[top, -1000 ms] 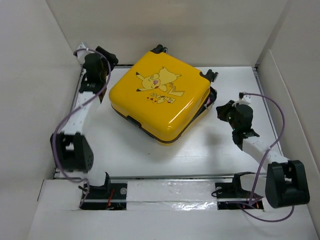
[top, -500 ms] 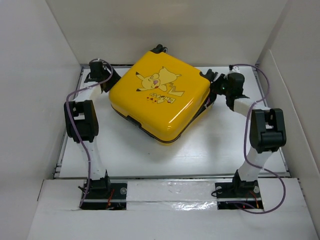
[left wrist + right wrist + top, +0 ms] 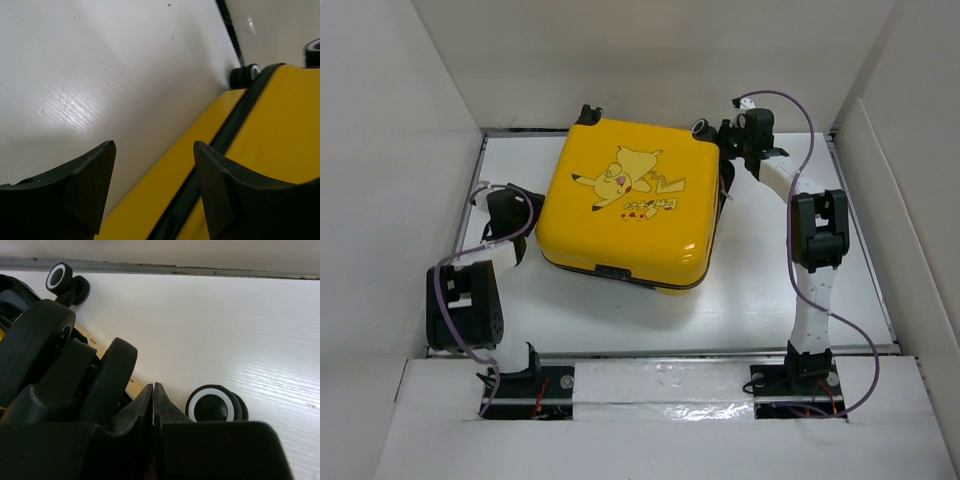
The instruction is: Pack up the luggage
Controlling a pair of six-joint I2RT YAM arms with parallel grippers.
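The luggage [image 3: 630,225], a yellow hard-shell suitcase with a cartoon print, lies flat and closed in the middle of the table. My left gripper [image 3: 530,222] is open at its left side. In the left wrist view the yellow shell [image 3: 280,130] and its black zip seam [image 3: 220,140] run between the spread fingertips [image 3: 102,165] without touching them. My right gripper [image 3: 725,150] is at the back right corner, shut, with its tips [image 3: 153,388] pressed together among the black wheels [image 3: 112,375]. I see nothing between its fingers.
White walls box in the table on the left, back and right [image 3: 880,130]. A black-and-white wheel [image 3: 215,404] sits just right of the right fingertips and another [image 3: 60,276] lies farther back. A wheel [image 3: 245,75] shows at the suitcase's far corner.
The luggage has turned. My left arm drew back from the rear left to the suitcase's left side. My right arm reached to the back right corner.
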